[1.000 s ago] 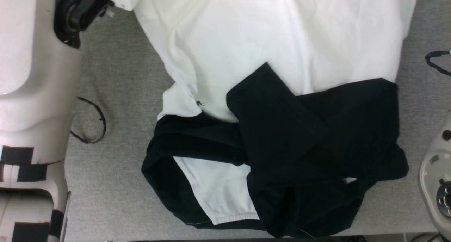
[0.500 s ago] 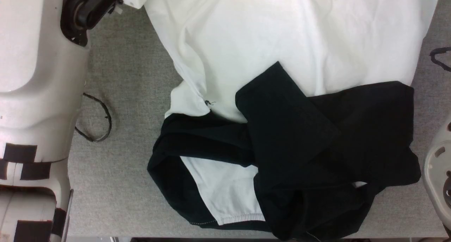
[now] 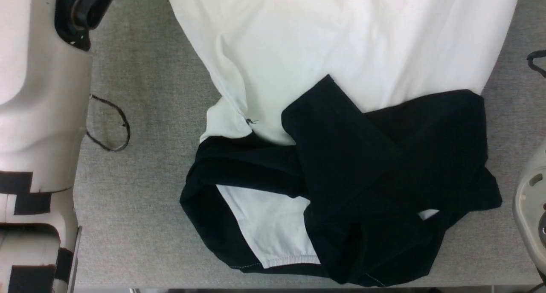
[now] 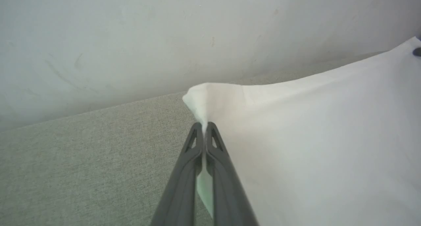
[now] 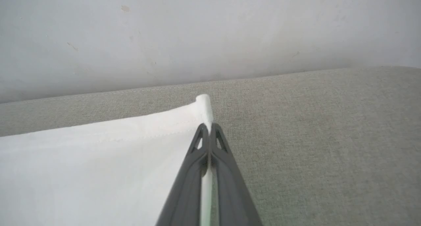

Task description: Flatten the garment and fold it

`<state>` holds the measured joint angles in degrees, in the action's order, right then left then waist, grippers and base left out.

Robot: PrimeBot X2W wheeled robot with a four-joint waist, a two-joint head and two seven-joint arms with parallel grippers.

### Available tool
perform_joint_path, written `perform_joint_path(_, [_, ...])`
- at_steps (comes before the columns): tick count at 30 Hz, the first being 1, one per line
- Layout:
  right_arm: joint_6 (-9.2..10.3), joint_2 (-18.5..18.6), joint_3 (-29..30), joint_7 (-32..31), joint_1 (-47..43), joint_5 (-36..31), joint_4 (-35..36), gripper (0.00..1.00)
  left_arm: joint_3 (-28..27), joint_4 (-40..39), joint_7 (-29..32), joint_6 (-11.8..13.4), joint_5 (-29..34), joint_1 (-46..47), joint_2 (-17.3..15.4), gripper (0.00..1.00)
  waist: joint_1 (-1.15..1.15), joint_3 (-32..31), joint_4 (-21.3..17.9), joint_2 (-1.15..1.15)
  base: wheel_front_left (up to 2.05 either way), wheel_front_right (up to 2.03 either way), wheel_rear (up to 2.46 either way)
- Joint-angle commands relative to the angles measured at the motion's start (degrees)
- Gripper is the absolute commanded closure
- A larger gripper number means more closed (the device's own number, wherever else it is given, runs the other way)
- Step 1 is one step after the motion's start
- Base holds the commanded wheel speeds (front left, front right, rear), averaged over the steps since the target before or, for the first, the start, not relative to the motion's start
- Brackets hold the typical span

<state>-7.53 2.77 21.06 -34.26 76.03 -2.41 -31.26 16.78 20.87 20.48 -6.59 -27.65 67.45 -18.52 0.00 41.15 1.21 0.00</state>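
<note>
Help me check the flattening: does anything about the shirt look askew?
Yes. The garment has its black sleeves crossed and bunched at the near edge, one folded diagonally over the white body instead of spread flat.

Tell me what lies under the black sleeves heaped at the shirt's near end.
The black sleeves overlap the white body of the garment; a white patch shows between them, grey table around. What the black layers cover cannot be seen.

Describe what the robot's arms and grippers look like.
The left gripper and right gripper each have two long, tapering dark grey jaws with triangular cut-outs near the tips. The glossy white left forearm carries black rectangular markings and a black joint.
</note>
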Motion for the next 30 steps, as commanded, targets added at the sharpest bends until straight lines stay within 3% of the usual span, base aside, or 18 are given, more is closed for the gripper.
perform_joint_path(1, [0.04, 0.11, -0.17, 0.8, 0.09, 0.38, 0.75, 1.0, -0.55, 0.18, -1.5, -0.41, 0.21, 0.89, -0.44, 1.0, 0.0, -0.98, -0.17, 0.0, 0.0, 0.0, 0.0])
perform_joint_path(8, [0.04, 0.11, -2.81, 2.3, -3.01, 5.54, 3.47, 1.0, -0.84, -0.06, -6.21, -0.65, -1.76, -1.16, -0.91, 1.0, 0.0, -3.89, -0.08, 0.0, 0.0, 0.0, 0.0])
perform_joint_path(14, [0.04, 1.21, -6.02, 1.32, -11.38, 12.56, 10.23, 1.0, 0.66, -4.62, -8.96, -0.85, -5.55, -7.01, -3.34, 1.0, 0.0, -8.08, 0.04, 0.0, 0.0, 0.0, 0.0])
perform_joint_path(20, [0.04, 2.71, -7.53, -1.52, -25.48, 21.01, 22.25, 1.0, 1.38, -14.83, -10.87, -0.89, -10.42, -19.74, -8.78, 1.0, 0.0, -13.8, -0.55, 0.0, 0.0, 0.0, 0.0])
perform_joint_path(30, [0.04, 1.4, -7.2, -6.73, -45.37, 27.67, 38.11, 1.0, 1.94, -28.96, -10.86, 0.28, -12.62, -40.23, -13.66, 1.0, 0.0, -20.77, -0.84, 0.0, 0.0, 0.0, 0.0])
